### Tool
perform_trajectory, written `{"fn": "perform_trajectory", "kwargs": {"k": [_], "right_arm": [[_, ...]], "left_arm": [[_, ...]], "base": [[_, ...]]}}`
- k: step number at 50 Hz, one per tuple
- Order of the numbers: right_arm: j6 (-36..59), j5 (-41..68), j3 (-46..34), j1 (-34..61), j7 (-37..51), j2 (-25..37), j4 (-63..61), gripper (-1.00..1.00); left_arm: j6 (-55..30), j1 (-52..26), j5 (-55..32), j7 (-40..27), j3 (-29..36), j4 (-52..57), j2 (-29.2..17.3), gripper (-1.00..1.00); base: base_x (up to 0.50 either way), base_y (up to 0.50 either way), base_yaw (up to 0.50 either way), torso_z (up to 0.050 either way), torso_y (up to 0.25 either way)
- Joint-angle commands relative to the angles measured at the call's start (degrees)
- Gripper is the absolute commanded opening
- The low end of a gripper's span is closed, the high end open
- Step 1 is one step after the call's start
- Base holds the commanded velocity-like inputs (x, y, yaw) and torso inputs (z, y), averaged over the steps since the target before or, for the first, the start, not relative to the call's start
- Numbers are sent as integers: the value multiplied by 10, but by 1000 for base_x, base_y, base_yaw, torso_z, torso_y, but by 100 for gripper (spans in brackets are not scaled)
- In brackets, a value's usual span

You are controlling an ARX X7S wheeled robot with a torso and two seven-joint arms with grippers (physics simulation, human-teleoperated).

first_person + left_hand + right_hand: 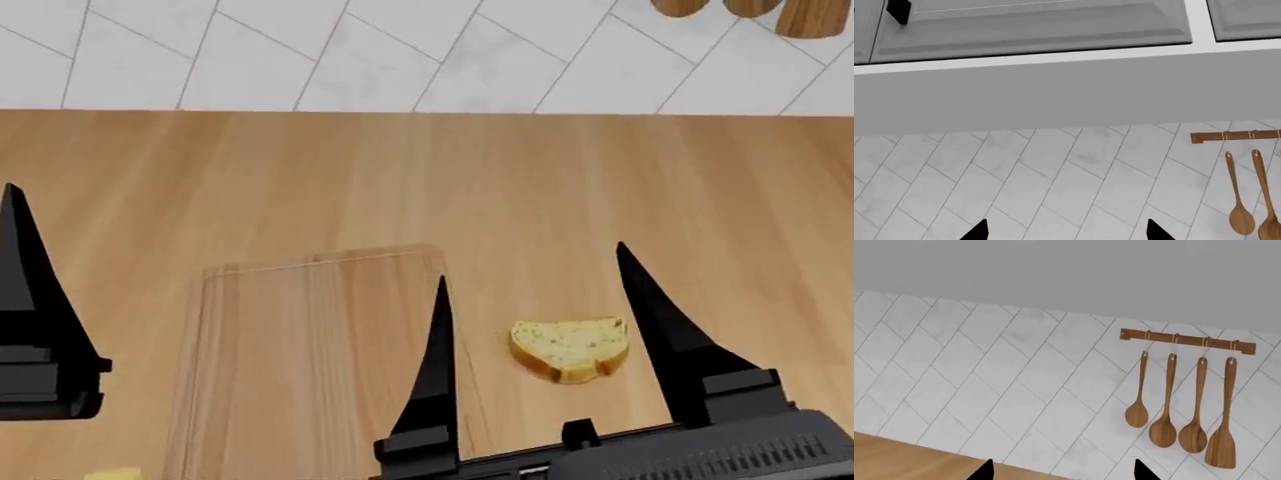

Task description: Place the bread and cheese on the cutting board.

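Note:
The bread (pixel 570 350) lies flat on the wooden countertop just right of the cutting board (pixel 307 360). The board is bare. A pale-yellow sliver at the bottom edge of the head view, left of the board, is the cheese (pixel 114 473), mostly cut off. My right gripper (pixel 531 263) is open and empty, held above the counter. In the head view the bread shows between its two fingers. It points at the tiled wall in the right wrist view (pixel 1062 470). My left gripper (pixel 1066 230) is open and empty. Only one of its fingers (pixel 34 300) shows in the head view, at the left edge.
A white herringbone-tiled wall (pixel 400 50) rises behind the countertop (pixel 400 170). Several wooden spoons (pixel 1167 415) hang from a rail (pixel 1187 341) on it at the right. Grey upper cabinets (pixel 1034 25) hang above.

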Motion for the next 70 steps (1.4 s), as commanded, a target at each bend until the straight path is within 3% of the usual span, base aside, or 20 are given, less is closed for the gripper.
{"fn": "perform_trajectory", "kwargs": {"k": [1,6,9,11,14,18,22,31,36,46,58,70], "right_arm": [[-37,10,14,-5,-26,-10,41,100],[13,27,23,13,-18,-12,30,100],[109,18,20,56,-1,9,-3,100],[183,38,32,108,-12,18,-9,100],[361,91,50,267,-64,49,-4,100],[402,113,36,372,-113,87,77,100],[382,109,-19,460,-155,135,170,100],[294,127,-86,595,-286,178,342,100],[265,116,-205,710,-407,197,475,100],[193,85,-367,841,-606,170,728,100],[-12,18,-486,899,-754,67,1070,100],[-50,-4,-533,896,-813,32,1151,100]], "left_arm": [[-9,2,6,8,-8,-18,11,100],[-7,1,5,6,-6,-21,9,100],[3,3,7,5,-6,-30,7,100],[10,5,11,4,-1,-37,6,100],[7,3,11,2,-2,-31,5,100],[2,-2,6,-1,-9,-28,3,100],[-10,-24,-3,-1,-16,-25,4,100],[17,-43,-15,6,-16,-83,3,100],[80,-7,-35,7,-29,-115,15,100],[35,-7,-43,-16,-25,-44,20,100],[0,-85,-34,-40,-27,-96,26,100],[-37,-103,-42,-52,-26,-66,23,100]], "base": [[438,-254,0,0,0],[157,-76,0,0,0],[0,0,0,0,0],[0,0,0,0,0],[0,0,0,0,0],[0,0,0,0,0],[0,0,0,0,0],[0,0,0,0,0],[0,0,0,0,0],[0,0,0,0,0],[0,0,0,0,0],[0,0,0,0,0]]}}
